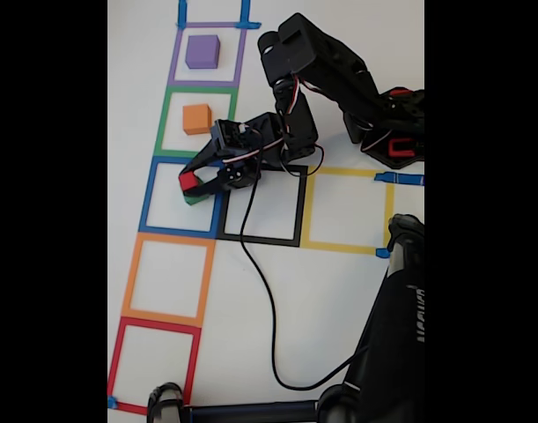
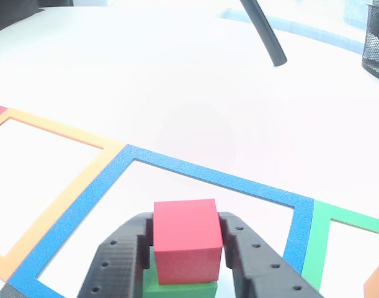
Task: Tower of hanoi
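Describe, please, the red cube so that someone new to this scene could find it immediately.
In the fixed view, follow the column of coloured tape squares down to the blue square, third from the top. There the gripper is closed on the red cube, which sits on a green block. Unlike the purple cube and orange cube, each alone in its own square, it is stacked and held.

We see the arm (image 1: 326,75) bent and reaching to the left in the fixed view, its end effector (image 1: 191,187) low, both fingers (image 2: 118,261) pressing inward.
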Available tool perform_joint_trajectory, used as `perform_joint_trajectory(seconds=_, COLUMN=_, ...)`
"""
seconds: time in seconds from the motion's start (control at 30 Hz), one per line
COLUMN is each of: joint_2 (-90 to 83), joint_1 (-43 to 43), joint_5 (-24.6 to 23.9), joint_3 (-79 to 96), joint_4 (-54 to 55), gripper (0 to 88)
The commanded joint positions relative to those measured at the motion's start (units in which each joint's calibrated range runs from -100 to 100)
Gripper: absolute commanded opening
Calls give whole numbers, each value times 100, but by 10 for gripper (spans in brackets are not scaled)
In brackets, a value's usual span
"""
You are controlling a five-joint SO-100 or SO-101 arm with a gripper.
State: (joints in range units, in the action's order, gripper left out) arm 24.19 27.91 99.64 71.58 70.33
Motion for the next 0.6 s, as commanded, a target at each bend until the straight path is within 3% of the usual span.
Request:
perform_joint_trajectory(seconds=0.0, joint_2=-81, joint_1=66, joint_5=36, joint_3=-3, joint_4=133, gripper=9)
perform_joint_trajectory(seconds=0.33, joint_2=-1187, joint_1=172, joint_5=36, joint_3=224, joint_4=-507, gripper=2)
perform_joint_trajectory(seconds=0.57, joint_2=-3351, joint_1=-30, joint_5=36, joint_3=-49, joint_4=-3187, gripper=2)
